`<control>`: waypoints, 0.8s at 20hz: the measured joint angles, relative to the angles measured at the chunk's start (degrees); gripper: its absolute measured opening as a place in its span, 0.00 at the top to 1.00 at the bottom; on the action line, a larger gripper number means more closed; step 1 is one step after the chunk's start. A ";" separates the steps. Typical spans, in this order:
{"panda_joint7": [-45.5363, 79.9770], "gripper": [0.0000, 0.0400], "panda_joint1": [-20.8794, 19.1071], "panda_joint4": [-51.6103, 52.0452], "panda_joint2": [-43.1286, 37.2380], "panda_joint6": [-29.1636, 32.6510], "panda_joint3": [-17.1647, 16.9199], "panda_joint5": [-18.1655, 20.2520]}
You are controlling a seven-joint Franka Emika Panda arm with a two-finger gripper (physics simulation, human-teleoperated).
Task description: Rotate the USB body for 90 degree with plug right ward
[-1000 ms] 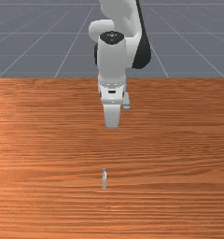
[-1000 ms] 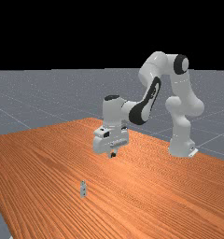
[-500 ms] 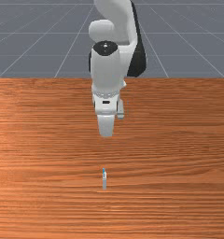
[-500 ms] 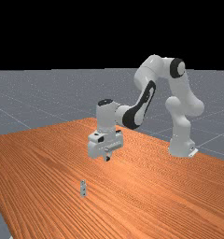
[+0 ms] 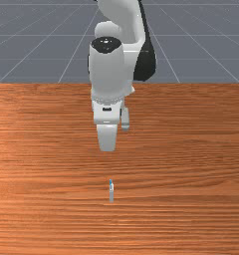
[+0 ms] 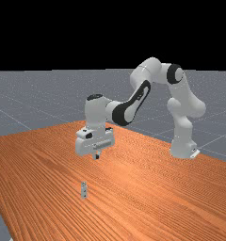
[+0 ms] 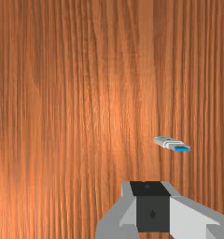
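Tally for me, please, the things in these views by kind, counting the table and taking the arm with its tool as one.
USB stick: 1
Robot arm: 1
Wooden table: 1
Total: 3

Room to pass lies on every side of the slim grey-and-white USB stick with a blue plug (image 5: 111, 191), over the orange-brown wooden worktop (image 5: 191, 174). Open air also separates the stick from the white gripper (image 6: 96, 156), above it. Low across the wood, the stick itself is the obstacle.
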 joint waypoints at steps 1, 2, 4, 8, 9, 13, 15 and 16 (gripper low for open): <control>0.01 1.00 0.00 1.23 0.59 -0.23 0.01 0.01; 0.01 1.00 0.00 1.12 0.32 -0.38 0.01 0.02; -1.23 1.00 -0.30 2.26 0.29 -2.09 0.14 -0.06; -8.92 1.00 -3.41 3.46 0.94 -2.56 0.40 -0.13; -10.03 1.00 -4.33 3.94 1.23 -2.76 0.19 -0.02; -11.07 1.00 -7.36 9.10 3.99 -7.03 -1.30 0.50; -11.57 1.00 -8.16 12.84 6.07 -8.86 -1.56 0.56; -11.29 1.00 -8.15 20.76 10.33 -13.65 -1.64 0.42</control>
